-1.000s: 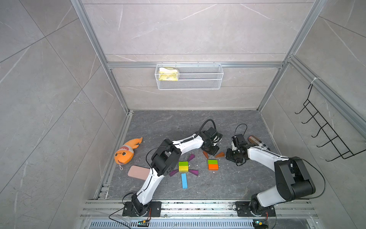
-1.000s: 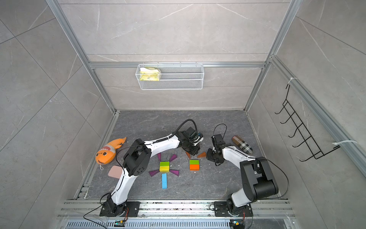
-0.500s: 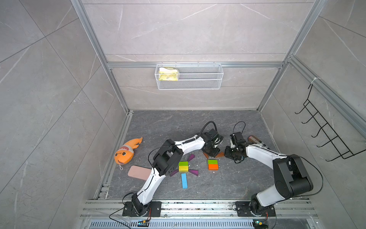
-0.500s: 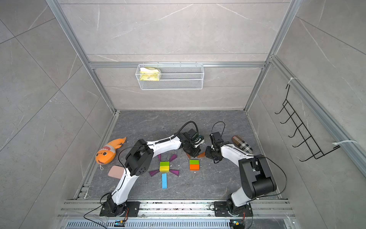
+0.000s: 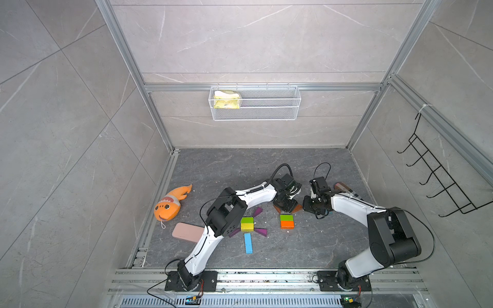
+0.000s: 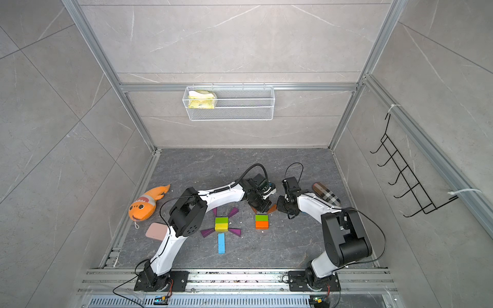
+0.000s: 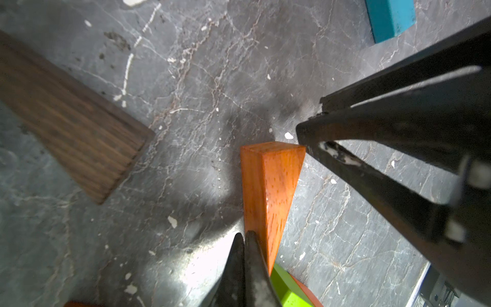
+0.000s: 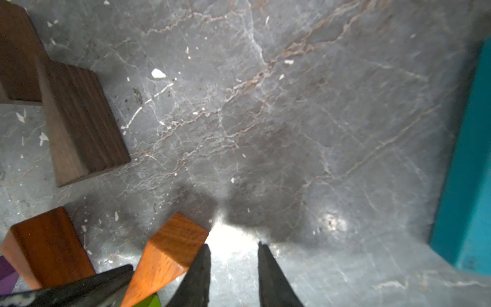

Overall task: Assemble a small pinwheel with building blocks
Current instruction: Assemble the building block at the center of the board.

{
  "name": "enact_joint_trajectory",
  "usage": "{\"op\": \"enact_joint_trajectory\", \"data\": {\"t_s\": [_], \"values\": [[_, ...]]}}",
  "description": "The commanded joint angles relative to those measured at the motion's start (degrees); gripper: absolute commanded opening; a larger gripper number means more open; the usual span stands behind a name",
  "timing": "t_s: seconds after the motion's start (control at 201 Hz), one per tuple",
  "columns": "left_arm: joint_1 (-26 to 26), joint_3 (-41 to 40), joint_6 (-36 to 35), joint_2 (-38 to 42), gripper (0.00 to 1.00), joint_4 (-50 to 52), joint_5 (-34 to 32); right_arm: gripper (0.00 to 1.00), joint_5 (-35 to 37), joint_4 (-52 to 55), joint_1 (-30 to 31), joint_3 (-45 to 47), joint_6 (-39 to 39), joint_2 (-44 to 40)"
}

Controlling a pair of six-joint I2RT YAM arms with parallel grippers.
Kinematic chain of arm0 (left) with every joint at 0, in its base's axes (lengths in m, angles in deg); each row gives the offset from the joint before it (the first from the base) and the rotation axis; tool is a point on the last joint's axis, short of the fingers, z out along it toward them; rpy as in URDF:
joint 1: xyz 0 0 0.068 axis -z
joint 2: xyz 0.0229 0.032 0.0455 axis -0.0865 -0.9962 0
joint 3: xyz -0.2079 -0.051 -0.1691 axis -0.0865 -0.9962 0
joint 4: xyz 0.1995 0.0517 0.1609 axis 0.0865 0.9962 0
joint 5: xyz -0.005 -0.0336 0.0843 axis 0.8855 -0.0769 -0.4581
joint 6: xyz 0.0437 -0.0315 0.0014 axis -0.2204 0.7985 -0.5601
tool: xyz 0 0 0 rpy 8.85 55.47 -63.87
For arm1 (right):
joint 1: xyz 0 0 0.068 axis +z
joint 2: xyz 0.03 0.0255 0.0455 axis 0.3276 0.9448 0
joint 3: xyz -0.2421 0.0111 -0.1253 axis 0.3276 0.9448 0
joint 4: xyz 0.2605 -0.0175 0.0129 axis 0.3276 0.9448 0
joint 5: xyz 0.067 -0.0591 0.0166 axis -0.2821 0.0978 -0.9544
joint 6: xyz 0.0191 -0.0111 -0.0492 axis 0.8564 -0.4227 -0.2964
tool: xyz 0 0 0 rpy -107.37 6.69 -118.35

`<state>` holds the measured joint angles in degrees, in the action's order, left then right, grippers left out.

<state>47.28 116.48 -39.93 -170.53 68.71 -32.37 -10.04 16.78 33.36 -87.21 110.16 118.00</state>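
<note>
My left gripper (image 7: pixel 244 236) is pinched together with nothing in it. Its tip sits low over the bench (image 7: pixel 186 79), right against the narrow end of an orange wedge (image 7: pixel 268 186) that lies flat and runs away from the tip. At the wedge's thick end the right gripper (image 7: pixel 310 117) faces it from the opposite side, with one black finger just beside that end. I cannot tell whether it touches.

From the right wrist, that gripper's jaws stand a little apart with only bare bench between them, so it holds nothing. The wedge lies just outside one finger, not in the gap. A second orange wedge (image 8: pixel 45 247) lies on the far side of the left gripper from there. Two brown wedges (image 8: pixel 79 119) rest farther off, apart from both grippers.

A green brick (image 5: pixel 286 218) with an orange brick (image 5: pixel 287 224) touching it sits just on the base side of the left gripper's tip. Well back along the left arm, by its elbow, a green-yellow pair (image 5: pixel 247 224) lies with purple wedges (image 5: pixel 261 232) fanned around it. A blue bar (image 5: pixel 248 242) beside the pair points toward the bases. A blue edge also shows in both wrist views, well apart from the grippers. I cannot tell whether it is the same bar.
</note>
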Motion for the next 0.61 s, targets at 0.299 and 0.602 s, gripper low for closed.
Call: {"op": "enact_joint_trajectory", "data": {"t_s": [0.299, 0.602], "values": [[0.3, 0.1, 0.2, 3.7, 0.0, 0.7, 2.2, 0.33, 1.9, 0.9, 0.2, -7.4, -5.2, 1.9], [0.3, -0.3, 1.4, 3.3, 0.0, -0.1, 3.3, 0.32, -1.5, 1.4, 0.3, -9.9, -6.9, 6.9]]}}
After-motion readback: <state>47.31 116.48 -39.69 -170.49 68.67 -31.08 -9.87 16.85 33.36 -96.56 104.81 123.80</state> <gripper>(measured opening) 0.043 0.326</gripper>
